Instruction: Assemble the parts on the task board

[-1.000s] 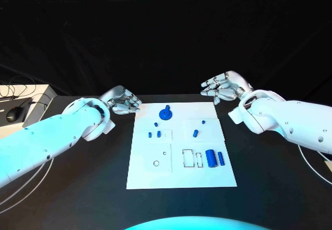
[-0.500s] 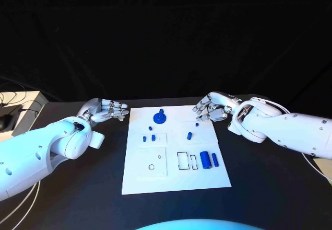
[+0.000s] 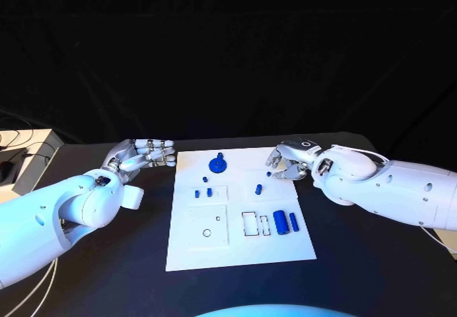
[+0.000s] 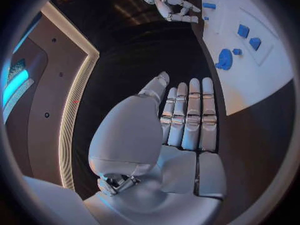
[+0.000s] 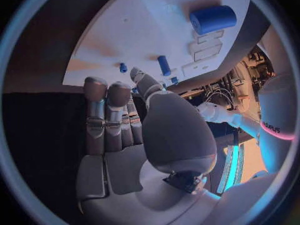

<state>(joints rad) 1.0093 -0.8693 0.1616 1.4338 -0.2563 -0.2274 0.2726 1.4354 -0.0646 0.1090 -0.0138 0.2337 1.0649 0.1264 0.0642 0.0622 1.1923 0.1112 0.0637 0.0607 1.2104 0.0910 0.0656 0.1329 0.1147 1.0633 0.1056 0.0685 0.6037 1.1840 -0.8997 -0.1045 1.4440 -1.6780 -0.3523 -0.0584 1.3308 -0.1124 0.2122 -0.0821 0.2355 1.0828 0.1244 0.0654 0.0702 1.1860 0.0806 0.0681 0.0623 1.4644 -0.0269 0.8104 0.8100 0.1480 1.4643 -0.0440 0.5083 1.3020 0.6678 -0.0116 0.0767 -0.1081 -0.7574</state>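
Observation:
The white task board (image 3: 238, 241) lies in the middle of the black table. On it, in the head view, are a round blue part (image 3: 217, 164) at the far end, small blue pegs (image 3: 204, 193) (image 3: 258, 189) in the middle, and a thick blue cylinder (image 3: 280, 221) beside a thinner one (image 3: 294, 221). My left hand (image 3: 142, 155) hovers off the board's far left corner, fingers straight and side by side (image 4: 187, 120), holding nothing. My right hand (image 3: 288, 160) is over the board's far right corner near a tiny peg (image 3: 269, 174), and it holds nothing (image 5: 119, 120).
Empty outlined slots (image 3: 255, 223) sit left of the thick cylinder, and a raised square plate with a hole (image 3: 208, 228) lies on the board's left half. A pale surface with cables (image 3: 14, 155) stands beyond the table's left edge. Bare black table surrounds the board.
The camera has shifted. My right hand has come down and in, from beyond the board's far right corner to over it. My left hand stays beside the far left corner.

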